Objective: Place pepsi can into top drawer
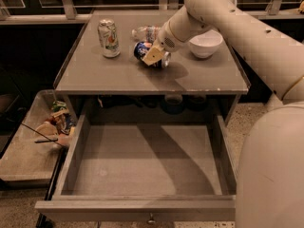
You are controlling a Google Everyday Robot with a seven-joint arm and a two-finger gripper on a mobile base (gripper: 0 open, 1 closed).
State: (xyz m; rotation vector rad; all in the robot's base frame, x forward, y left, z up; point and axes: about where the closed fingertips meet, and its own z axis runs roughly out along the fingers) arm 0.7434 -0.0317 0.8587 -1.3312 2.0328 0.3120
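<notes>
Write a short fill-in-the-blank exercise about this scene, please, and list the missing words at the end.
1. The pepsi can on the table lies on its ______.
2. The gripper is at the pepsi can, beside a bowl that is ______ in colour.
3. The top drawer is pulled ______.
4. The green-and-white can stands ______.

Missing words: side; white; open; upright.

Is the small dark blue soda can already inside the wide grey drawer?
No, the dark blue can lies on the grey tabletop, at the robot's gripper, above the open drawer.
</notes>
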